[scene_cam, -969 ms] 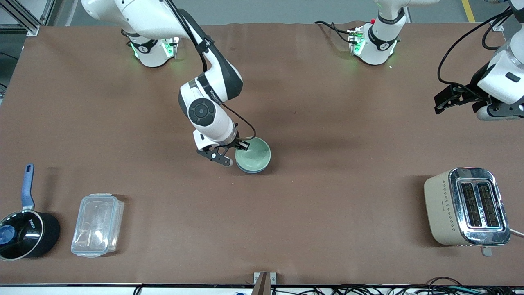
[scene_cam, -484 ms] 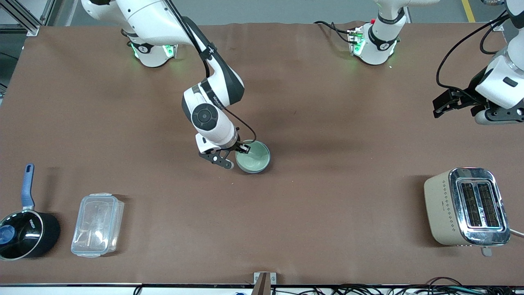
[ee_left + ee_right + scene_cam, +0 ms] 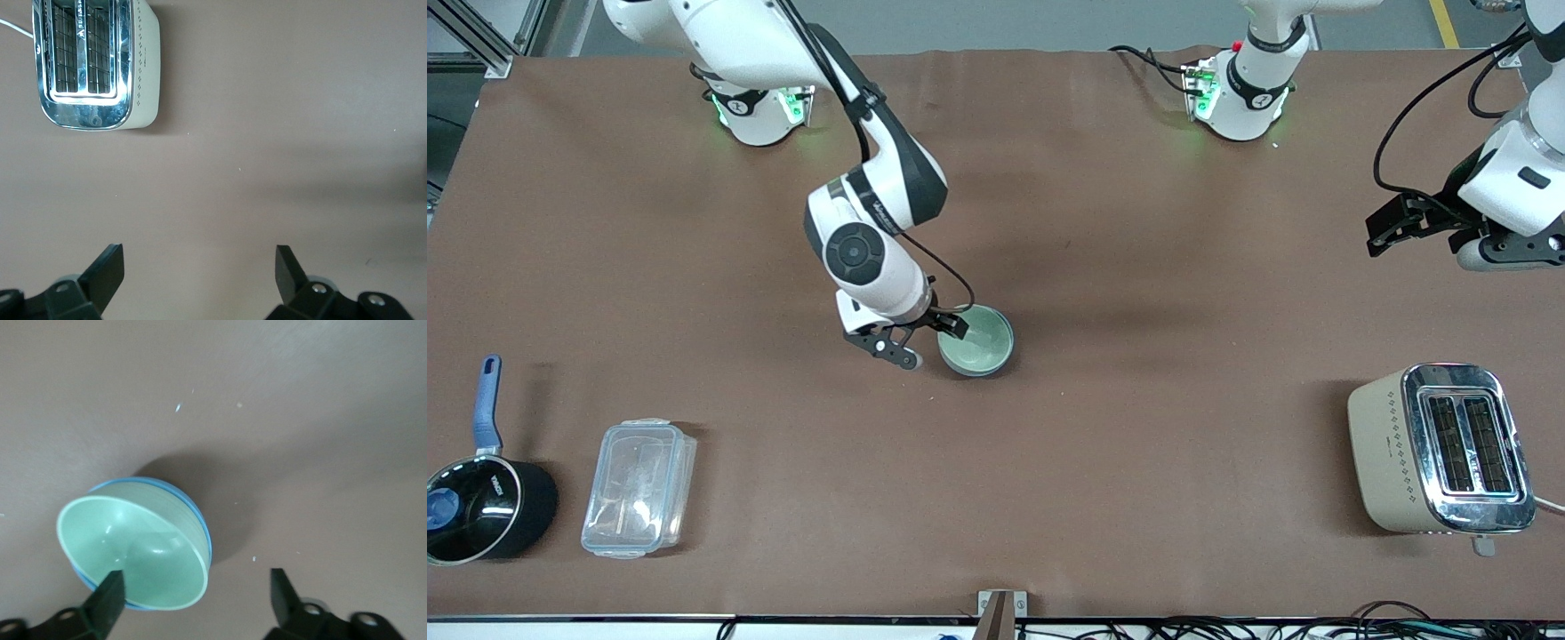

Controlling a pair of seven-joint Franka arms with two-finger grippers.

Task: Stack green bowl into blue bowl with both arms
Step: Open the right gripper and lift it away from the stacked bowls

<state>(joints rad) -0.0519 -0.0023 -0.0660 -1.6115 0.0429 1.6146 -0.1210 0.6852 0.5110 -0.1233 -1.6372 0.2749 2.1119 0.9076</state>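
Bowls first: the green bowl (image 3: pixel 976 340) sits nested inside the blue bowl (image 3: pixel 996 365), of which only a thin blue rim shows around the green one in the right wrist view. The stack stands upright on the brown counter (image 3: pixel 1103 267), opening upward, near the middle of the counter. Being round, it has no long axis that I can state.

Change against the frame one second ago: the green bowl then stood higher and off-centre, with more of the blue bowl exposed on the side nearer the front camera. It now sits lower, but its rim is still above the blue bowl's. My wrist has also shifted toward the right arm's end of the counter since then.

My right pincer (image 3: pixel 916 340) is low over the stack's rim, on the side toward the right arm's end. Its fingers are apart and grip nothing. One fingertip (image 3: pixel 110 595) lies over the green bowl's edge; the other (image 3: pixel 283 590) is clear of the stack, over bare counter.

The left pincer (image 3: pixel 200 270) waits in the air at the left arm's end of the counter, fingers spread wide, holding nothing. The toaster (image 3: pixel 1440 449) stands on the counter, nearer the front camera than the stack. A saucepan (image 3: pixel 482 498) and a clear plastic container (image 3: pixel 639 487) lie toward the right arm's end, also nearer the front camera than the stack.
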